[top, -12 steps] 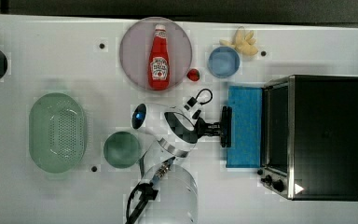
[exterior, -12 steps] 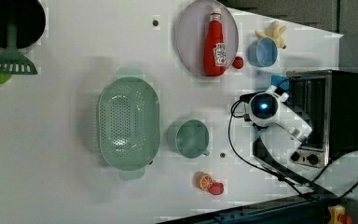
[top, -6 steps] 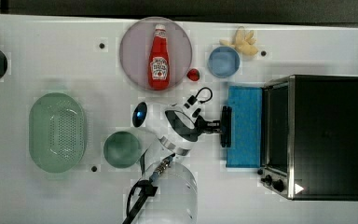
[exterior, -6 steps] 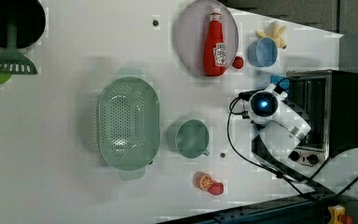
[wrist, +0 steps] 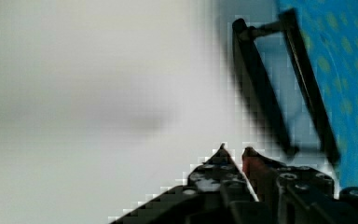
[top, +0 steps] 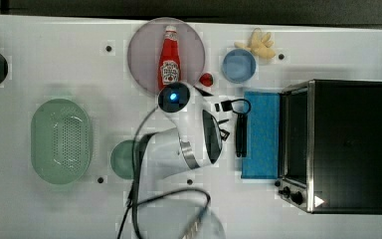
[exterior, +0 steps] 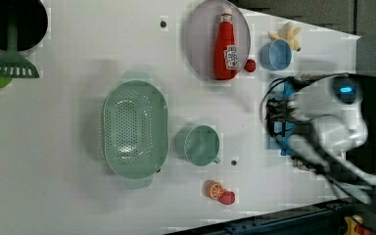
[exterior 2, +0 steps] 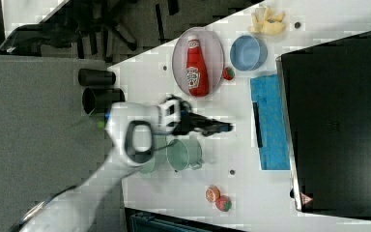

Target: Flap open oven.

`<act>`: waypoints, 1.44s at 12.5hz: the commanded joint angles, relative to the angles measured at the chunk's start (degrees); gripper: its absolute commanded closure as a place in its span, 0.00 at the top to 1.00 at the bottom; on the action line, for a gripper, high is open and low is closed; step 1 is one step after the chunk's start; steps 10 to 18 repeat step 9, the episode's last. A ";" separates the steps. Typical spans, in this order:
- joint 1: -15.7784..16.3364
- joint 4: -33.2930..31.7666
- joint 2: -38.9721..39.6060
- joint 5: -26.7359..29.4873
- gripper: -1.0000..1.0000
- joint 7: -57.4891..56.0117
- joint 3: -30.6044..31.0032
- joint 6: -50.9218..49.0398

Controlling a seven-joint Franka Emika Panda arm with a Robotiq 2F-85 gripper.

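The oven [top: 348, 144] stands at the top view's right, black on top with a silver frame and two knobs [top: 291, 193]. Its blue glass door [top: 261, 134] lies flapped down flat on the table, with the black bar handle [top: 240, 134] at its outer edge. My gripper [top: 225, 130] hovers just off the handle on the side away from the oven, touching nothing. In the wrist view the fingertips [wrist: 222, 148] sit close together, shut on nothing, with the handle [wrist: 261, 88] and door [wrist: 349, 70] ahead. The right view has the gripper [exterior 2: 224, 128] short of the handle [exterior 2: 256, 123].
A ketchup bottle [top: 169, 62] lies on a pink plate [top: 144, 50]. A blue bowl [top: 238, 64] and a yellow toy [top: 257, 44] sit near the oven's far corner. A green cup [top: 124, 159] and a green colander [top: 61, 141] lie at the top view's left.
My gripper has left the door handle and drawn back toward the top view's left while the arm rose toward the camera. The door stays flat open.
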 commanded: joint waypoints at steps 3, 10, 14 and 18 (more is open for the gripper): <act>-0.40 7.47 -20.13 12.85 0.17 3.33 -0.67 -17.13; -0.72 16.70 -28.84 12.87 0.17 6.07 -2.43 -33.54; -0.72 16.70 -28.84 12.87 0.17 6.07 -2.43 -33.54; -0.72 16.70 -28.84 12.87 0.17 6.07 -2.43 -33.54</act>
